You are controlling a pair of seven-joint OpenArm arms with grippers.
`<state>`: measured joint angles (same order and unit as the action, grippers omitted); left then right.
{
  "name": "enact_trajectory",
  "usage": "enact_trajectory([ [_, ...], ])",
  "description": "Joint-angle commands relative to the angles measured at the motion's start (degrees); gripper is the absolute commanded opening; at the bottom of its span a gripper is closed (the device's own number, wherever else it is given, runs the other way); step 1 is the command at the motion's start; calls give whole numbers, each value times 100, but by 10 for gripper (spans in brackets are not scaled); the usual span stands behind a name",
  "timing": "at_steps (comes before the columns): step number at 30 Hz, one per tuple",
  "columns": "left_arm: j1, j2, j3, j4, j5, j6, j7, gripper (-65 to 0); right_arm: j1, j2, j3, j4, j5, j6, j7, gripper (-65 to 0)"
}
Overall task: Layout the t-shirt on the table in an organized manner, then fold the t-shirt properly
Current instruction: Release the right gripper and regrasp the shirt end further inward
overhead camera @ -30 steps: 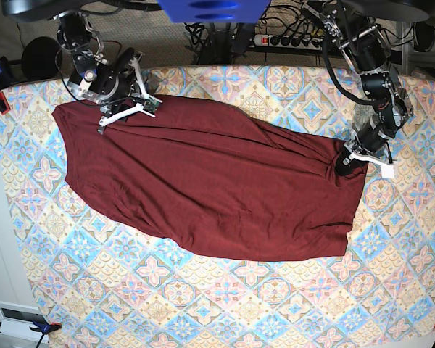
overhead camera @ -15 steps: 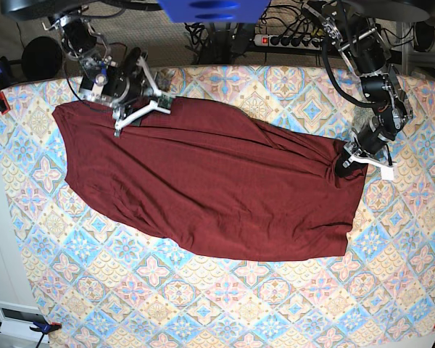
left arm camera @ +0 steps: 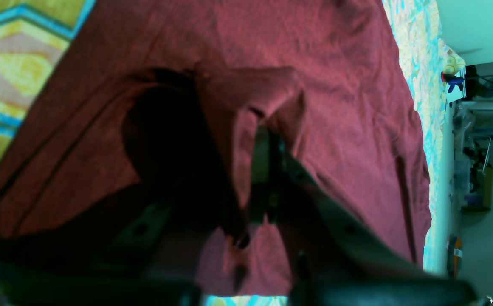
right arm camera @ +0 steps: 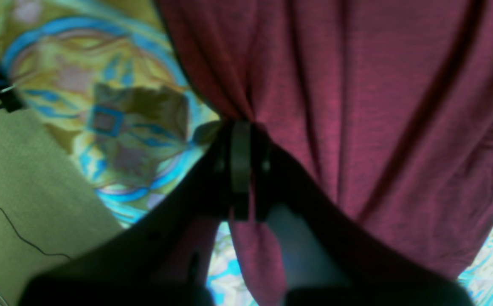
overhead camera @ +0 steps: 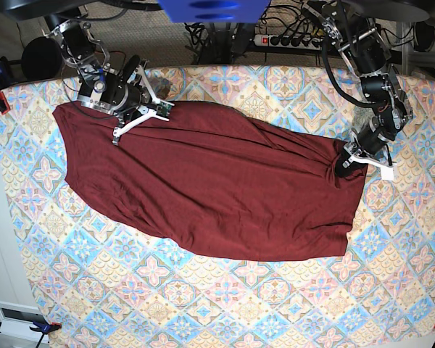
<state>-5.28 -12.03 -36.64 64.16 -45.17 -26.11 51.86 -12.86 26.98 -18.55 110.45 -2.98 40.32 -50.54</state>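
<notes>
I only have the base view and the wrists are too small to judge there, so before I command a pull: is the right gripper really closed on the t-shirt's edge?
Observer: Yes. In the right wrist view the right gripper has its jaws shut on a gathered fold at the edge of the t-shirt.
Operator: And the left gripper?
Observer: The left wrist view shows the left gripper shut on a bunched ridge of cloth that stands up between its fingers.
Operator: Is the cloth lifted on the right side?
Observer: Pleats fan out from the pinch; the table shows bare just beside it.
</notes>
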Motion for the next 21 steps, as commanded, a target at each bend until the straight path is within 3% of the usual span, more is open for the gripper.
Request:
enact_trajectory([
  [1,-74,-50,20,59,-33,13,-12,-650,60,58,48,106,13,-32,57,-648],
  [11,-74,-50,20,59,-33,13,-12,-650,69,75,830,89,21,-32,57,-650],
  [21,-74,-50,20,59,-33,13,-12,-650,631,40,945,-193,21,-32,4,-650],
])
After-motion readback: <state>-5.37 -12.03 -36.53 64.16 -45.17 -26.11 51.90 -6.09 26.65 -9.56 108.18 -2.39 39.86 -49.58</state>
